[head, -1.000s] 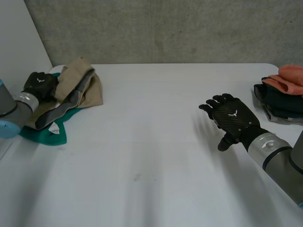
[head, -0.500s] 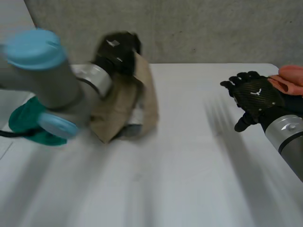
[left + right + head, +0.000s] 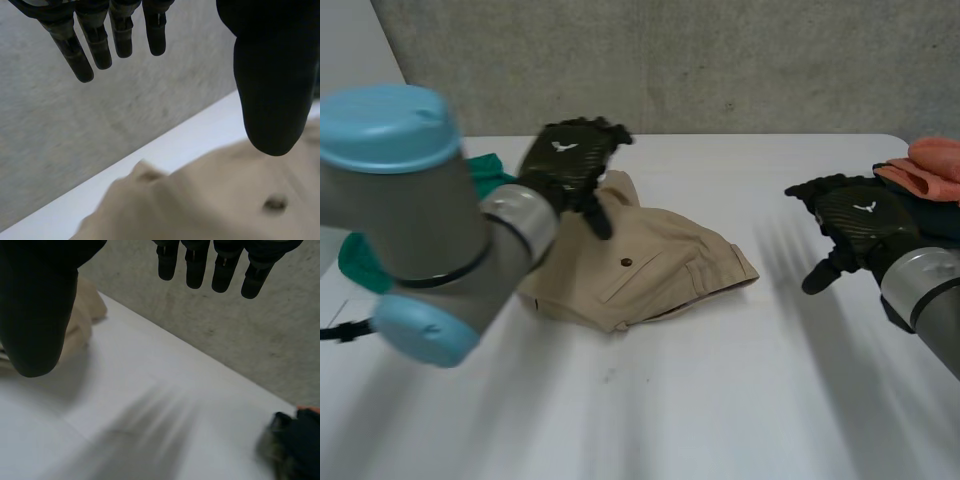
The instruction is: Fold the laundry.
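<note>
Shorts (image 3: 660,270) partly behind left hand (image 3: 565,160), fingers (image 3: 100,47) straight

Left arm (image 3: 430,220) held high and near the head camera, left hand (image 3: 570,160) palm down, fingers straight, thumb set apart, nothing grasped, right arm (image 3: 925,290) low, right hand (image 3: 860,222) palm down, fingers relaxed and extended, thumb hanging apart.
</note>
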Available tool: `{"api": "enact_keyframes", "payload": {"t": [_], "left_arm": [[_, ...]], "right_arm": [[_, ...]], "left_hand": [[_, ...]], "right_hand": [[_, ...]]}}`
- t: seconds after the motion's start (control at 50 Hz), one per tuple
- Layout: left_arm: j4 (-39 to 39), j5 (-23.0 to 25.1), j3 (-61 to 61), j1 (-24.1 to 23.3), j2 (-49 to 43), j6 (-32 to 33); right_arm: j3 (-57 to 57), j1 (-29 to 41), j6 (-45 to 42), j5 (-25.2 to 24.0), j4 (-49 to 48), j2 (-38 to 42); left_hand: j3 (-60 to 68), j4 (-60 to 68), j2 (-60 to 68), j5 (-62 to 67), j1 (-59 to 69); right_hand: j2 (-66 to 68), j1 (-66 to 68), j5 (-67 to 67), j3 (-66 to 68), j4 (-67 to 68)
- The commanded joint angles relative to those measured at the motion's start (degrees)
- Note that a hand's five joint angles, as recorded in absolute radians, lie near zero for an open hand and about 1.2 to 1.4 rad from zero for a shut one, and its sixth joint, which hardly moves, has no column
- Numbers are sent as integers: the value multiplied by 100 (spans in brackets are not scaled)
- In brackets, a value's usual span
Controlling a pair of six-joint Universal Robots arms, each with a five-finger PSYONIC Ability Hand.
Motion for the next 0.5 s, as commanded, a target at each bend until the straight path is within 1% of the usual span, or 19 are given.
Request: {"api": "enact_keyframes", "payload": {"t": [0.02,0.04,0.1,0.12,0.14,0.18,0.2,0.28,0.3,0.32,0.34,0.38,0.4,0.42,0.44,0.48,0.5], "left_arm": [[41,301,-1325,965,567,1304],[75,528,-1544,1280,567,1602],[181,968,-1747,1765,489,1981],[234,1283,-1800,2019,349,2183],[260,1443,-1809,2117,217,2254],[304,1733,-1783,2275,-90,2395],[357,1952,-1696,2354,-440,2500],[532,2218,-1249,2382,-1083,2571],[559,2218,-1169,2373,-1172,2563],[594,2209,-1098,2355,-1234,2554],[629,2209,-1028,2338,-1286,2545],[708,2218,-826,2224,-1375,2536],[726,2218,-773,2163,-1384,2536],[735,2218,-712,2118,-1392,2536],[735,2201,-633,2031,-1384,2528],[735,2174,-597,1951,-1375,2519],[726,2165,-605,1925,-1331,2510]], "right_arm": [[-449,449,1116,0,73,737],[-528,493,1214,0,73,826],[-862,765,1504,18,73,1186],[-959,853,1548,18,73,1300],[-1047,932,1566,18,73,1432],[-1319,1169,1575,44,64,1793],[-1407,1214,1575,70,64,1907],[-1777,1363,1584,272,38,2338],[-1821,1381,1584,325,29,2400],[-1899,1416,1566,412,12,2513],[-1935,1442,1557,448,12,2567],[-1996,1486,1540,509,-15,2620],[-2049,1504,1531,536,-49,2637],[-2058,1504,1522,554,-85,2620],[-2058,1487,1505,580,-128,2594],[-2050,1434,1444,676,-260,2515],[-2058,1408,1347,755,-339,2349]], "left_hand": [[-211,-172,-189,-135,-327],[-211,-172,-189,-135,-327],[-211,-172,-189,-135,-327],[-211,-172,-189,-135,-327],[-211,-172,-189,-135,-327],[-211,-172,-189,-135,-327],[-145,-105,-122,-69,-260],[-27,13,-4,49,-142],[40,80,63,116,-75],[224,264,247,300,109],[592,632,615,668,477],[2338,2377,2360,2414,2223],[3428,3467,3450,3504,3313],[4738,4777,4760,4814,4622],[6497,6537,6520,6573,6382],[6515,6554,6537,6591,6400],[6515,6554,6537,6591,6400]], "right_hand": [[-221,-333,-296,-221,-231],[-221,-333,-296,-221,-231],[-221,-333,-296,-221,-231],[-221,-333,-296,-221,-231],[-221,-333,-296,-221,-231],[-221,-333,-296,-221,-231],[-221,-333,-296,-221,-231],[-221,-333,-296,-221,-231],[20,-92,-55,19,10],[1122,1010,1047,1122,1112],[1899,1787,1824,1899,1889],[3564,3452,3489,3563,3554],[5254,5142,5179,5254,5244],[6254,6142,6179,6253,6243],[6774,6662,6699,6773,6764],[6779,6667,6704,6779,6769],[6779,6667,6704,6779,6769]]}}
